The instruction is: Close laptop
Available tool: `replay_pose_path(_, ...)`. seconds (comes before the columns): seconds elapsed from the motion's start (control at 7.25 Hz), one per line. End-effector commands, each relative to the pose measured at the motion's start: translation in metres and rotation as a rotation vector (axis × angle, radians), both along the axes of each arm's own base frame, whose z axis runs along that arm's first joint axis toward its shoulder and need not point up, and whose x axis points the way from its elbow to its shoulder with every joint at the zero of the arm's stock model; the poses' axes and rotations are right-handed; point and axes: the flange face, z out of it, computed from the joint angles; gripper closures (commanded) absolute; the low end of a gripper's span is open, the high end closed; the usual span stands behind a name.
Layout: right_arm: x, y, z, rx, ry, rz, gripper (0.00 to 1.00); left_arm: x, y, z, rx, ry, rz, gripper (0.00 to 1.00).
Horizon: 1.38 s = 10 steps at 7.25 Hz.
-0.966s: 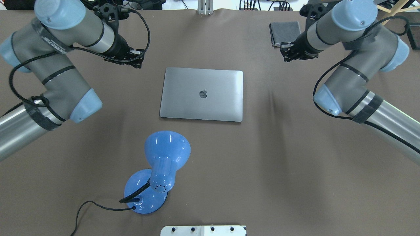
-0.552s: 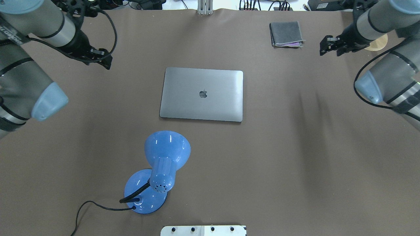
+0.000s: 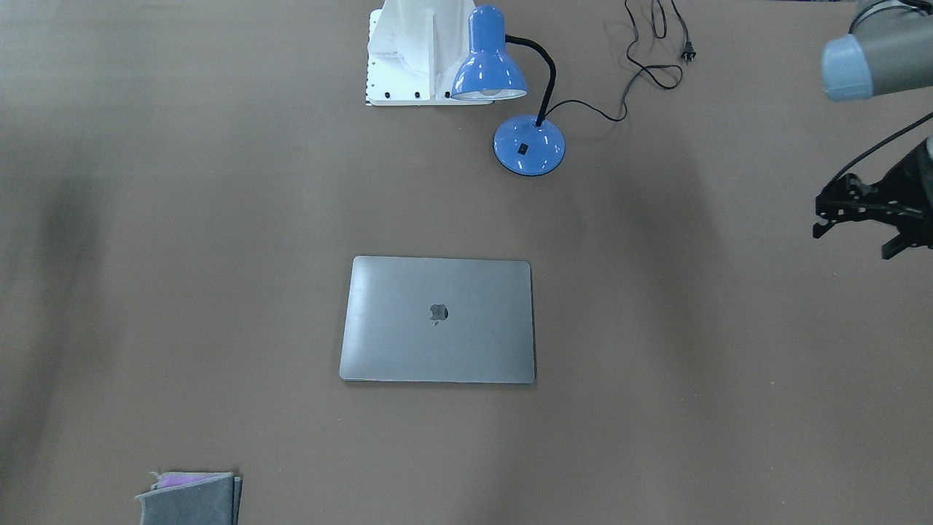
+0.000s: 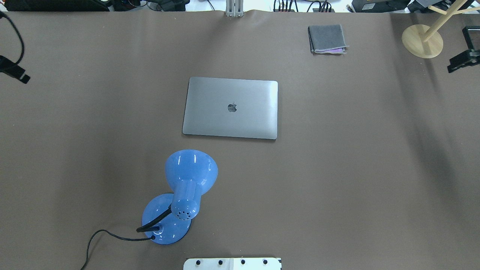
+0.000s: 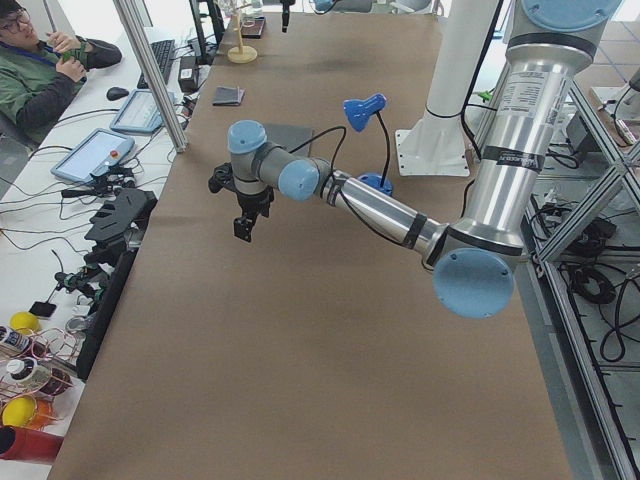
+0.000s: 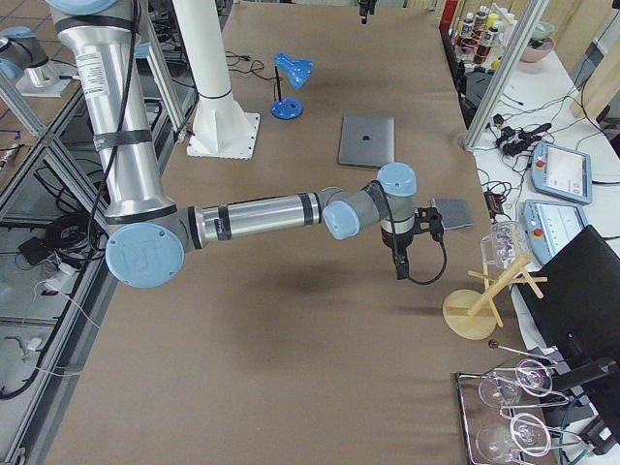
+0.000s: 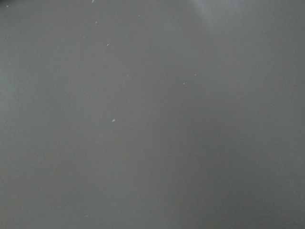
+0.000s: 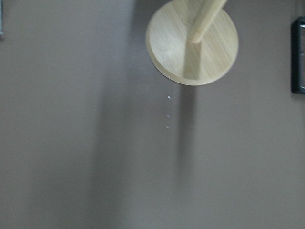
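Mid-frame overhead, the laptop (image 4: 230,108) lies shut on the tabletop (image 4: 337,168); closing looks finished. Left tool (image 3: 854,232) and right tool (image 4: 461,63) hang at frame edges, clenched or released I cannot tell; no further move seems needed.

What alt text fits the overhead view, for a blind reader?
A closed grey laptop lies flat mid-table, logo up. A blue desk lamp stands nearer the camera, with a folded grey cloth beyond. The left gripper and right gripper barely show at the edges.
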Motion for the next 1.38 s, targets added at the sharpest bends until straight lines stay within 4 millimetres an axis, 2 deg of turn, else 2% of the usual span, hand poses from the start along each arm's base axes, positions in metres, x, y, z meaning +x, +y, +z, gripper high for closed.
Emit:
replay_pose_path(0.0, 0.057, 0.054, 0.017, -0.073, 0.008, -0.034, 0.00, -0.055, 0.035, 0.070, -0.101, -0.011, -0.037, 0.02)
replay_pose_path(0.14, 0.066, 0.091, 0.038, -0.101, 0.013, -0.045, 0.00, -0.079, 0.051, 0.093, -0.154, -0.020, -0.077, 0.02)
replay_pose_path(0.28, 0.073, 0.126, 0.068, -0.156, 0.044, -0.046, 0.00, -0.083, 0.053, 0.096, -0.178, -0.025, -0.086, 0.02)
replay_pose_path(0.41, 0.075, 0.139, 0.081, -0.183, 0.056, -0.044, 0.00, -0.092, 0.055, 0.100, -0.230, -0.038, -0.102, 0.02)
replay_pose_path(0.69, 0.077, 0.153, 0.093, -0.215, 0.051, -0.044, 0.00, -0.093, 0.055, 0.097, -0.252, -0.052, -0.104, 0.02)
replay_pose_path(0.83, 0.077, 0.153, 0.093, -0.215, 0.050, -0.042, 0.00, -0.095, 0.062, 0.108, -0.286, -0.053, -0.108, 0.02)
replay_pose_path(0.97, 0.076, 0.153, 0.093, -0.218, 0.045, -0.042, 0.00, -0.095, 0.060, 0.105, -0.285, -0.052, -0.113, 0.02)
replay_pose_path(1.24, 0.077, 0.152, 0.092, -0.193, 0.050, -0.042, 0.00, -0.099, 0.075, 0.125, -0.317, -0.061, -0.114, 0.02)
